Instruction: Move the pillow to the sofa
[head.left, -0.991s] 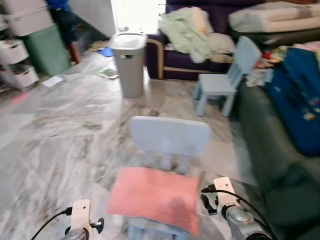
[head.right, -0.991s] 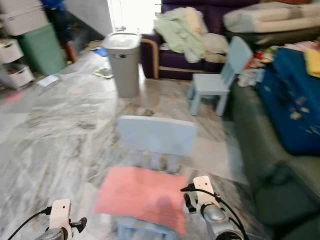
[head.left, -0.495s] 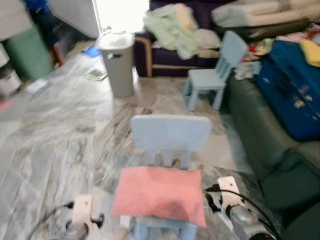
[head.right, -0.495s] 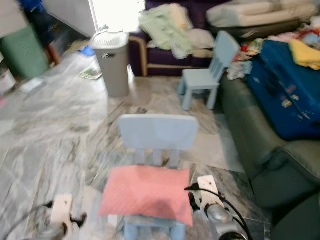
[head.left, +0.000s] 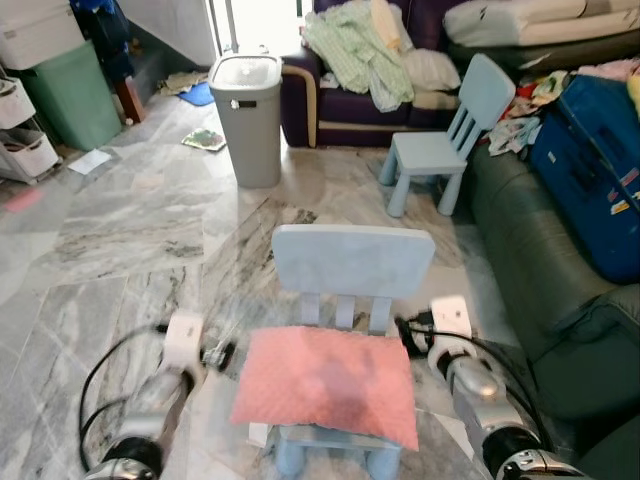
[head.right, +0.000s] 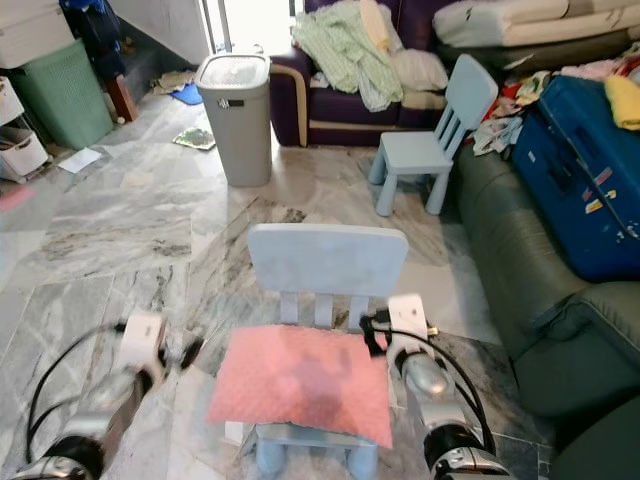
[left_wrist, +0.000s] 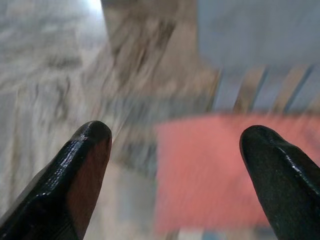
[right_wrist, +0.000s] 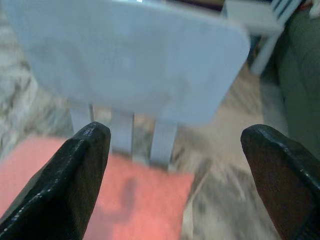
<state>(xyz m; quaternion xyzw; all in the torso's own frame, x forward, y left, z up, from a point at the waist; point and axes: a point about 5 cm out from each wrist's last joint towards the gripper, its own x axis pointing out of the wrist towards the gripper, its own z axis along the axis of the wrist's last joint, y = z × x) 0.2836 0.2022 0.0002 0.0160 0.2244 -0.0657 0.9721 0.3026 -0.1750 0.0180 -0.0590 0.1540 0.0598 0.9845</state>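
The left gripper (left_wrist: 175, 145) is blurred; its fingers stand wide apart beside the pink pillow (head.left: 328, 382), which lies on the seat of the near blue chair (head.left: 352, 262). The right gripper (right_wrist: 175, 150) is also wide, near the chair's back. The green sofa (head.left: 540, 290) stands to the right, with open marble floor (head.left: 130, 230) on the left.

Pink pillow (head.right: 300, 385) flat on the seat of a small light-blue chair (head.right: 326, 262). Right gripper (head.right: 375, 330) just beside the pillow's far right corner, left gripper (head.right: 190, 352) near its left edge. Dark green sofa (head.right: 520, 270) along the right.
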